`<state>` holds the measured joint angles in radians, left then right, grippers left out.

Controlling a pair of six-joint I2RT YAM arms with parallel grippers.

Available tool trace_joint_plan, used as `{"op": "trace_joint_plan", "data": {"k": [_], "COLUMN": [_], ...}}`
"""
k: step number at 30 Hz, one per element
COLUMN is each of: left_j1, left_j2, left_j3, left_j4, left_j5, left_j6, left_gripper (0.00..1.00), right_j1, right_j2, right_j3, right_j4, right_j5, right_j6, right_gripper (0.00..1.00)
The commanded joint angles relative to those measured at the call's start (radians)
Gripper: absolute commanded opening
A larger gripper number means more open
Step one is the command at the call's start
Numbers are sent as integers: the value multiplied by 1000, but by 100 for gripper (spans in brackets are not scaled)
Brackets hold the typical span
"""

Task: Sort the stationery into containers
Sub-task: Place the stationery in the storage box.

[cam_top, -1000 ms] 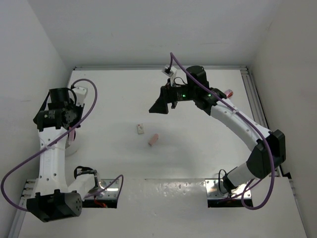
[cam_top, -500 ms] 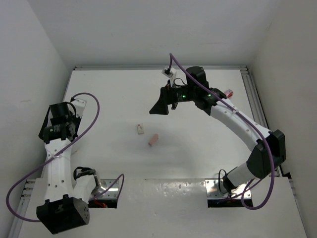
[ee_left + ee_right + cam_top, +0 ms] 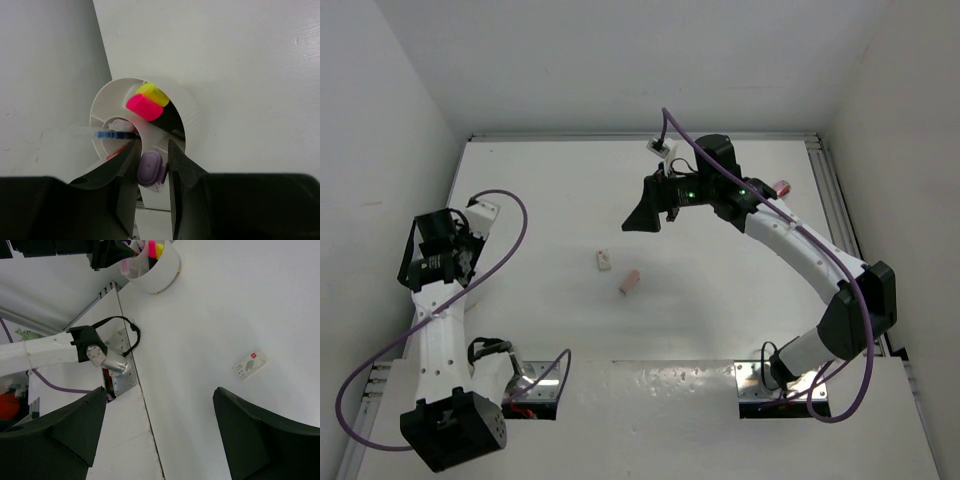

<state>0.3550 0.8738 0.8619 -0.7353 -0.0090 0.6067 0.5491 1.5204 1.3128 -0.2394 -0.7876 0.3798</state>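
In the left wrist view my left gripper (image 3: 152, 146) is shut on a purple-capped, whitish-bodied marker (image 3: 150, 168) held upright over the round white tub (image 3: 187, 112). The tub holds a yellow-capped highlighter (image 3: 148, 90), a pink-capped highlighter (image 3: 142, 106), a blue pen (image 3: 111, 135) and a red pen. In the top view my left gripper (image 3: 444, 260) hides the tub. A whitish eraser (image 3: 604, 261) and a pink eraser (image 3: 631, 282) lie mid-table. My right gripper (image 3: 645, 215) hangs open and empty above them. The eraser (image 3: 249, 364) and tub (image 3: 152, 266) also show in the right wrist view.
The small pink cup (image 3: 783, 186) stands at the back right behind my right arm. Walls close in on the table's left, back and right. The left arm's base and mounting plate (image 3: 112, 362) sit at the table's near edge.
My left arm has pulled in toward the near left and come down over the tub with the purple-capped marker. My right arm and both erasers have not moved.
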Motion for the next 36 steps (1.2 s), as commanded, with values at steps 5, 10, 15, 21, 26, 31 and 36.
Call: {"op": "trace_joint_plan", "data": {"k": [5,10,15,21,26,31,36], "left_j1": [24,25,25,25,25,24,25], "left_j2": [4,1,8,28,44,45,47], "left_j3": [-32,-49,-55,-52,-46,-44,-40], "left_j4": [51,74,85,97,112,142,160], "left_j5": [46,70,98,158,210,231,210], "left_j6": [39,48,51,27,-7,-25,-36], "left_gripper": [0,0,0,0,0,0,0], "right_j1": [0,-1,-2,0,0,-2,-3], "right_j2": [9,7,1,0,-3,-3,1], "right_j3": [26,23,19,17,20,17,20], "right_j4": [26,26,23,23,14,14,18], "right_j5": [-2,-4,-2,-4,-1,-1,1], "right_j6": [8,7,-1,-4,-12,-13,-10], "right_gripper": [86,86,86,86,86,86,86]}}
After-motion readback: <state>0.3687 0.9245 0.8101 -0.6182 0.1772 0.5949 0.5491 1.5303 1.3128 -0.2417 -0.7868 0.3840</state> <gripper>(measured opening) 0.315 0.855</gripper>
